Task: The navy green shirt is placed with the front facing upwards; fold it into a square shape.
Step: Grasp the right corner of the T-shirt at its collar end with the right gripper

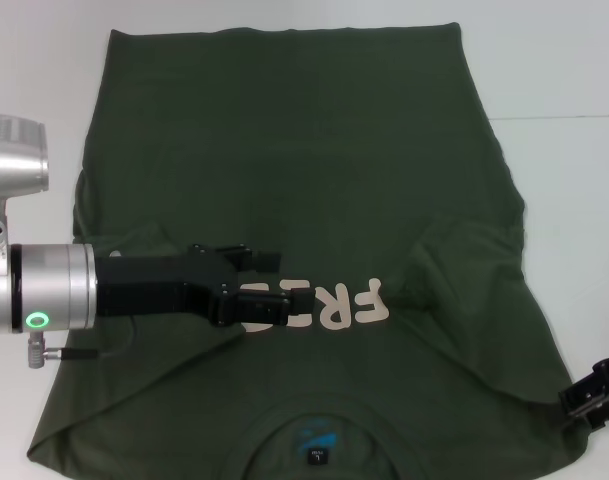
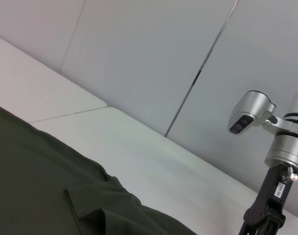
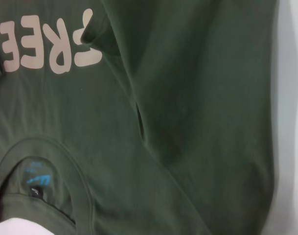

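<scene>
The navy green shirt [image 1: 304,150] lies front up on the white table, collar [image 1: 317,445] nearest me and hem at the far side. Both sleeves lie folded inward over the body. Cream letters [image 1: 349,303] cross the chest. My left gripper [image 1: 269,282] reaches in from the left, over the chest at the letters' left end, fingers apart and holding nothing. My right gripper [image 1: 596,393] sits at the shirt's near right edge, mostly cut off by the frame. In the right wrist view the shirt [image 3: 188,98], the letters [image 3: 41,44] and the blue collar print [image 3: 36,178] show. The left wrist view catches the shirt [image 2: 41,186] and the right gripper [image 2: 263,220].
White table [image 1: 564,60] surrounds the shirt, with bare surface to the right and at the far side. A grey panelled wall [image 2: 153,58] stands behind the table. The right arm's silver wrist camera [image 2: 249,111] shows in the left wrist view.
</scene>
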Available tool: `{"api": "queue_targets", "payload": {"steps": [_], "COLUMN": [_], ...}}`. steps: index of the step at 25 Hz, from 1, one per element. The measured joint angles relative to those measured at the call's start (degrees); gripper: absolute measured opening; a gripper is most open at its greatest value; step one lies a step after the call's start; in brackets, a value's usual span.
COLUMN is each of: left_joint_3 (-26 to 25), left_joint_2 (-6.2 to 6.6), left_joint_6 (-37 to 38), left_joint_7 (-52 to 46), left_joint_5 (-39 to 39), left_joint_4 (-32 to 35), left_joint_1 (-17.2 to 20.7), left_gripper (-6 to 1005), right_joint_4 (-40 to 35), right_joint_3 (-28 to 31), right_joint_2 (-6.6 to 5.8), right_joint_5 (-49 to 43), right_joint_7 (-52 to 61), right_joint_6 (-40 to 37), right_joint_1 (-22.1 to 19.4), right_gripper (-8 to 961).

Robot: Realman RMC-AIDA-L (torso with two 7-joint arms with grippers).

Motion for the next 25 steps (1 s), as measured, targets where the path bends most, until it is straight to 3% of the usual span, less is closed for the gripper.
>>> {"api": "queue_targets", "payload": {"steps": [3,8,14,19,22,25], "left_joint_3": [-0.06,-0.26,-0.1,-0.09,-0.19,-0.18], "left_joint_2": [0.0,0.0,0.0,0.0,0.0,0.0], "left_joint_6": [0.0,0.0,0.0,0.01,0.12,0.11], "left_joint_7": [0.32,0.59,0.62,0.62,0.62,0.62], "left_joint_5": [0.0,-0.08,-0.34,-0.4,-0.43,-0.45], "left_joint_4": [-0.02,-0.46,-0.53,-0.53,-0.53,-0.53], "left_joint_1": [0.0,0.0,0.0,-0.01,-0.07,-0.16], "left_gripper": [880,878,876,873,872,871], "right_joint_4": [0.0,0.0,-0.15,-0.52,-0.49,-0.24], "right_joint_3": [-0.59,-0.69,-0.7,-0.7,-0.76,-0.79], "right_joint_2": [0.0,0.0,-0.01,-0.07,-0.09,-0.08], "right_joint_5": [0.0,-0.32,-1.03,-1.06,-1.13,-1.44], "right_joint_7": [0.11,0.14,0.14,0.1,0.15,0.17], "right_joint_6": [0.02,0.14,0.46,0.66,0.7,0.7], "right_joint_1": [0.0,0.01,0.08,0.2,0.39,0.52], "right_gripper": [728,495,434,447,643,635]}}
